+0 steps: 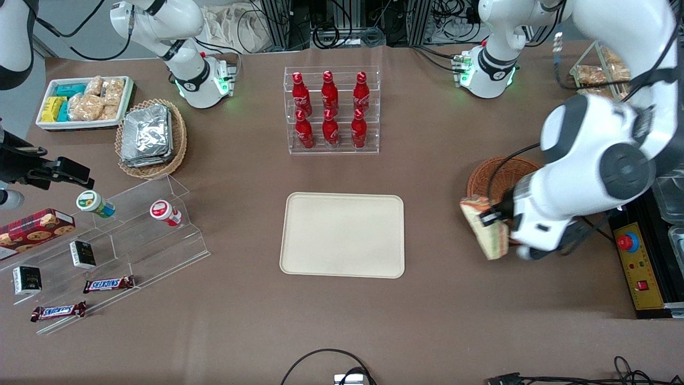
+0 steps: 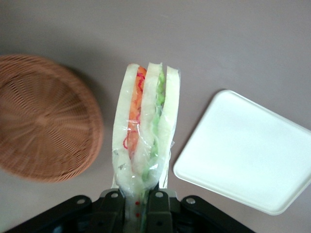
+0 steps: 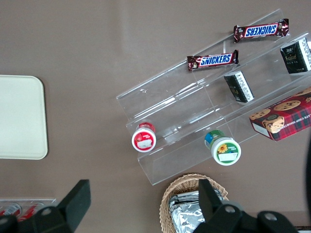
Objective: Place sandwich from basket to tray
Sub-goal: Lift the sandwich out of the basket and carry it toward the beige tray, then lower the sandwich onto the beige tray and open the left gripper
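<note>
My left gripper (image 1: 494, 218) is shut on the sandwich (image 1: 485, 226), a plastic-wrapped wedge of white bread with orange and green filling. It holds the sandwich in the air over the table, just off the edge of the reddish-brown woven basket (image 1: 494, 179), between the basket and the cream tray (image 1: 342, 235). In the left wrist view the sandwich (image 2: 146, 131) sticks out from between the two fingers (image 2: 112, 204), with the empty basket (image 2: 41, 116) to one side and the tray (image 2: 248, 150) to the other.
A clear rack of red bottles (image 1: 331, 109) stands farther from the front camera than the tray. A tan basket of foil packets (image 1: 149, 136), a white snack bin (image 1: 85, 101) and a clear stepped snack shelf (image 1: 107, 251) lie toward the parked arm's end. A control box (image 1: 638, 264) sits by the working arm.
</note>
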Tool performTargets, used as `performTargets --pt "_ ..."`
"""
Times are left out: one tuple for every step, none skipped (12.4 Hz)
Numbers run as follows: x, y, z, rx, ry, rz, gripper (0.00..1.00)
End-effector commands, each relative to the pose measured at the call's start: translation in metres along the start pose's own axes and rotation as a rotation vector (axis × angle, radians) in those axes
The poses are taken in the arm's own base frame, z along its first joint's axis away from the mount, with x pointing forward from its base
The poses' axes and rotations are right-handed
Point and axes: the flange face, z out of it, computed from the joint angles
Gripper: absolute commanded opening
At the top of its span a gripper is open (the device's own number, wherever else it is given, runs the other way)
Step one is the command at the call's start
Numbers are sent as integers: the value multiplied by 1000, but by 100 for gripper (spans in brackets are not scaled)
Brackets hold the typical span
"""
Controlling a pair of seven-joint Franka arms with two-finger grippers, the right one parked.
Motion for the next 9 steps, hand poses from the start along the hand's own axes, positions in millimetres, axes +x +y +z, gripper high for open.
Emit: performTargets --pt "29 48 43 -38 6 153 0" --pt "27 71 67 -54 29 206 0" --pt "21 93 91 -58 39 283 0" --pt "15 110 118 -59 32 313 0" --pt "13 118 137 -57 20 325 0" --pt "6 127 153 -48 4 342 0" --pt "-3 138 171 -38 -15 353 0" --pt "-14 148 186 -25 -27 373 0" --pt "-24 149 206 2 -57 391 0"
